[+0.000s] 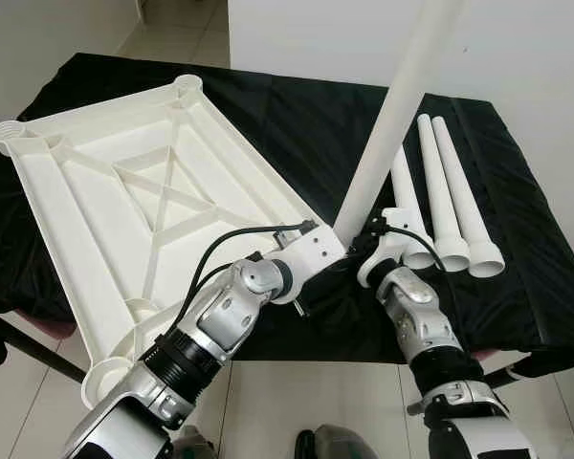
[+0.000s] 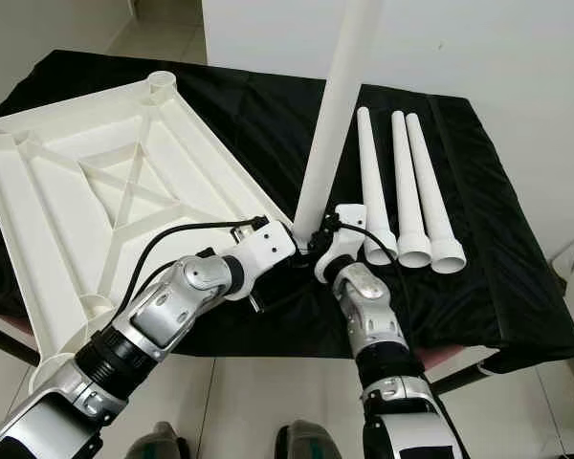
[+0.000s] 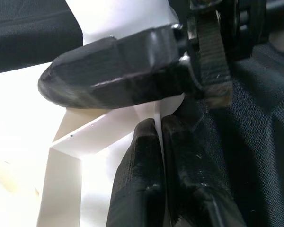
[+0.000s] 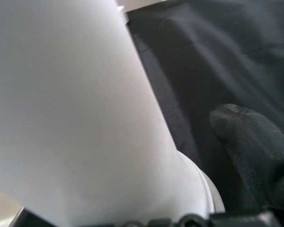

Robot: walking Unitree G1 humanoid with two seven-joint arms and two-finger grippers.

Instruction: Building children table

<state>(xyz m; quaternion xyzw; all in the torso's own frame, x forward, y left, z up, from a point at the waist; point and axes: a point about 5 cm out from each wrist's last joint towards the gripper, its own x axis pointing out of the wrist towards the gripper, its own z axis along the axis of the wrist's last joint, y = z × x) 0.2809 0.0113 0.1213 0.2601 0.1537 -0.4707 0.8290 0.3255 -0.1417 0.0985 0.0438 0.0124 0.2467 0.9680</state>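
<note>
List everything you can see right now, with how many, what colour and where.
Tabletop: one, white, lying underside up on the left of the black cloth, ribs and corner sockets showing.
Raised leg: one, white, standing steeply at the tabletop's near right corner, between the two grippers.
Spare legs: three, white, lying side by side on the cloth to the right.
Cloth: one, black, covering the work surface.
Floor: pale tiles, beyond and below the surface.
Left gripper: black fingers, at the base of the raised leg.
Right gripper: black fingers, against the same leg's base from the other side.
</note>
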